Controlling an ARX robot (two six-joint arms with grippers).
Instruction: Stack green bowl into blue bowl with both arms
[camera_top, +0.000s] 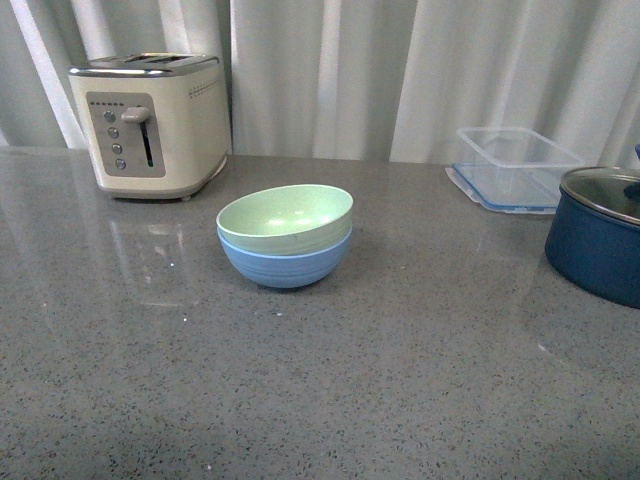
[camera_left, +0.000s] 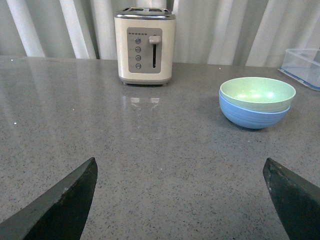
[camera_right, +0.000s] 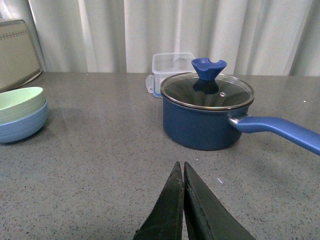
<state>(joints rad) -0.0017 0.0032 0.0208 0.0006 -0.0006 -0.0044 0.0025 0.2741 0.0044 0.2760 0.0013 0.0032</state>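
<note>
Near the middle of the front view, slightly left of centre, the green bowl (camera_top: 285, 215) sits nested inside the blue bowl (camera_top: 285, 262) on the grey speckled countertop (camera_top: 400, 380) — its pale rim rides just above the blue one's rim, a little tilted. Upper left of that frame stands a cream toaster (camera_top: 152, 122), well apart from the bowls. At the right edge a dark blue pot (camera_top: 597, 250) with a glass lid is partly cut off, and behind it lies a clear plastic container (camera_top: 515, 165). Neither arm shows in the front view.

At the bottom corners of the left wrist view the left gripper (camera_left: 182, 200) shows its two black fingers (camera_left: 65, 205) spread wide apart, with nothing between them; the stacked bowls sit at the right of that frame, well clear of it. At the bottom centre of the right wrist view the right gripper (camera_right: 183, 200) has its fingers pressed together — nothing is held. The pot stands ahead of it, and the bowls appear at the left edge.
</note>
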